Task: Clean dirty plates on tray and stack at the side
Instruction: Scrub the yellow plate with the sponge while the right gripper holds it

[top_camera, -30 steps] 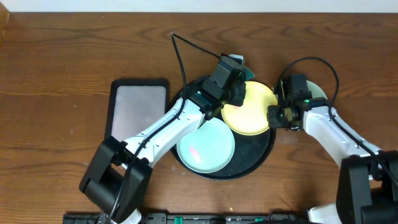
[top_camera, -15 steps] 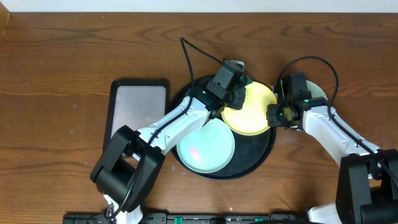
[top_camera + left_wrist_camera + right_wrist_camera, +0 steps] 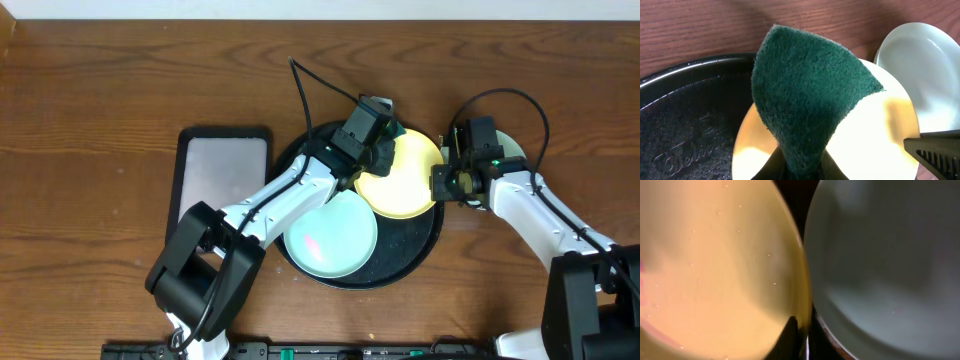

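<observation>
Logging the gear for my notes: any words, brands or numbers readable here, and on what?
On the black tray, raised script: too faint and cut off to read; perhaps starts "De".
On the scrub pad, yellow plate and mint plate: no text.

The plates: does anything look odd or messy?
Yes. The mint plate in the tray has a pink smear near its middle; the yellow plate shows pink at its edge, seen from the right wrist.

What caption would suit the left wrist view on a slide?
Left gripper pinching a green scouring pad over the yellow plate, with the black tray alongside.
</observation>
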Robot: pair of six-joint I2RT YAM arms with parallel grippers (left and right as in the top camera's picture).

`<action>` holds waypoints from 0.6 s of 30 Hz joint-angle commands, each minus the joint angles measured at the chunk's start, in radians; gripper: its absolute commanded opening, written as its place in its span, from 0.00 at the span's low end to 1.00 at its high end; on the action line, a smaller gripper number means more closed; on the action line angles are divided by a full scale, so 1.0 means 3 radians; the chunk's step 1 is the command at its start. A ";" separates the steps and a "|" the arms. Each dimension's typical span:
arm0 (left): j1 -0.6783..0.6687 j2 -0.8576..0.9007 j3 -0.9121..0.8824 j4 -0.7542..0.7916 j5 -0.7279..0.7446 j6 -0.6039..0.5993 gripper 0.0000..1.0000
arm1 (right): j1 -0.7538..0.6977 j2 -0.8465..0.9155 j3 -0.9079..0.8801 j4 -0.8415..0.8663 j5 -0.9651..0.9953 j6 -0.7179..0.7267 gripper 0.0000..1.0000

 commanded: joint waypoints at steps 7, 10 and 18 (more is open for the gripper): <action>-0.0005 -0.0019 0.0084 0.0009 -0.0039 0.0081 0.07 | -0.0011 -0.0064 0.0038 -0.0015 -0.0013 -0.0015 0.09; -0.0005 0.0056 0.0084 0.0011 -0.0039 0.0083 0.07 | -0.0011 -0.0055 0.0038 -0.0014 -0.0013 -0.0015 0.09; -0.0005 0.0273 0.0085 0.0165 -0.0039 0.0169 0.07 | -0.0010 -0.0055 0.0038 -0.0015 -0.0014 -0.0015 0.01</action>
